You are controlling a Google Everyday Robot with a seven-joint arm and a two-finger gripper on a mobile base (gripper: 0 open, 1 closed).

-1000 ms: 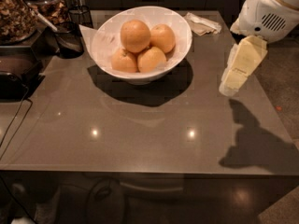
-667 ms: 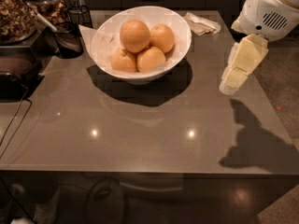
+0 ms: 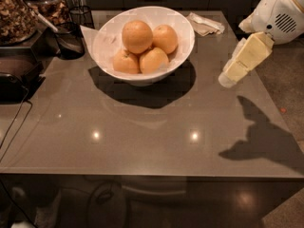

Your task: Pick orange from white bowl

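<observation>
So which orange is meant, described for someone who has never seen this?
On the grey table, left of the gripper hanging at its right side, stands the white bowl. The orange lies in it, toward the back left. Unlike the other oranges, it rests on top, highest and slightly largest.

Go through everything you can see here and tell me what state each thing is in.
orange: on top of the pile in the bowl, not gripped.
white bowl: upright on the table, holding four oranges.
smaller oranges: three, in the bowl beside and under the top one.
gripper: in the air to the right of the bowl, touching nothing.
crumpled paper: lying flat on the table behind the bowl.
</observation>
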